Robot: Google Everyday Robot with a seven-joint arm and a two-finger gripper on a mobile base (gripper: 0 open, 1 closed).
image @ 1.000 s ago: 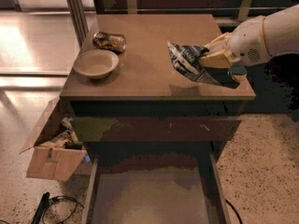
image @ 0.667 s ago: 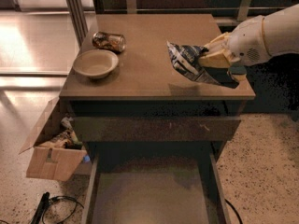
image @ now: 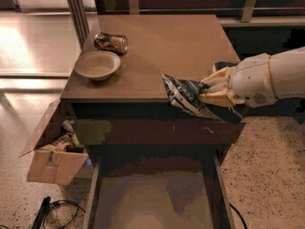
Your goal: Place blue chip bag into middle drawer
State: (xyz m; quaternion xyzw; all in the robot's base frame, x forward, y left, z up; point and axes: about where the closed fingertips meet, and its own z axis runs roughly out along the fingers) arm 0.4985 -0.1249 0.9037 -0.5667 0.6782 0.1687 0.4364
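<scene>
Blue chip bag [image: 185, 95], the dark navy glossy foil one with white lettering and a wrinkly skin, is clenched in my cream-coloured fingers [image: 217, 99], which pinch its right end. I hold it in the air at the front right corner of the brown wooden table [image: 157, 37], and the bag looks to hang across the table's front edge rather than rest on top. Its long axis runs roughly along that edge, tilted, with the free end up and to the left. So the bag lies to the left of my fingers, toward the table's middle.

The middle drawer [image: 152, 199], a wide shallow box with a pale grey-tan floor and thin wooden side walls, stands pulled out below the table's front edge, under the scuffed brown-green front panel [image: 143, 130]. Its floor is bare where I can see it. From my fingers the drawer lies down and somewhat to the left. I sit close above its right wall, so I judge the coming move calls for a shift toward the table's middle as I descend, or the bag's gripped end may catch that wall.

A pale tan round bowl [image: 97, 65] and a shiny brown metal can [image: 111, 42] sit at the table's left side, well apart from the bag.
</scene>
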